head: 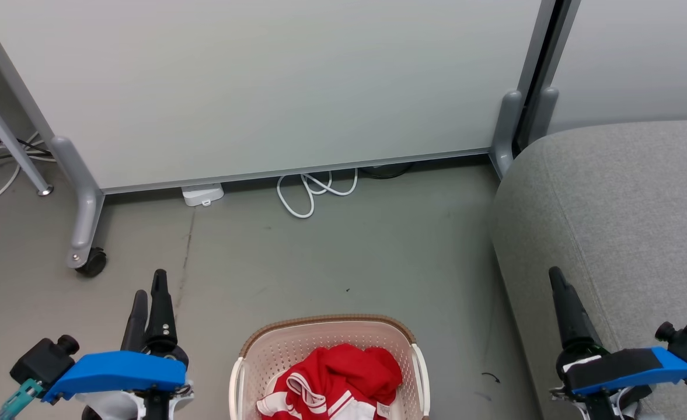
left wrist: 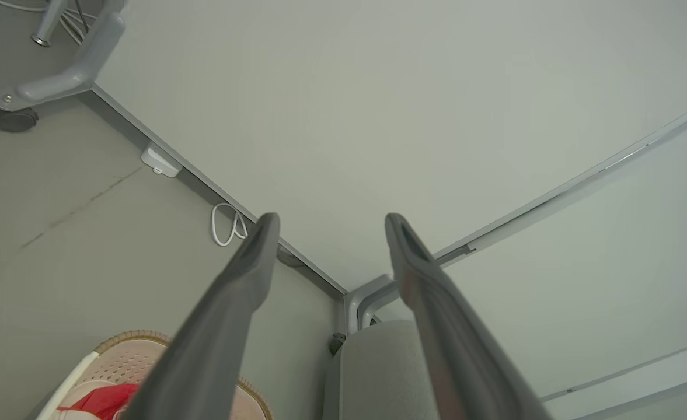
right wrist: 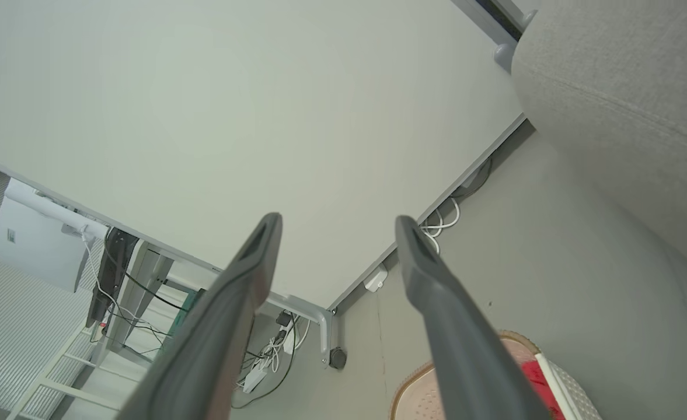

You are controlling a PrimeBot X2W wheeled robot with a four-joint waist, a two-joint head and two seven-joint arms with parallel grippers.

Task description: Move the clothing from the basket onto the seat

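With the left gripper (left wrist: 328, 217) and right gripper (right wrist: 338, 220) wide open and empty, I'd pinch the soft, light clothing (head: 334, 379) at its bunched top fold in the basket (head: 320, 324).

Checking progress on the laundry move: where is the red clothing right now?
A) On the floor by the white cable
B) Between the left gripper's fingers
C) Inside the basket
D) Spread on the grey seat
C: the red-and-white clothing lies bunched inside the basket, which stands left of the grey seat in the head view.
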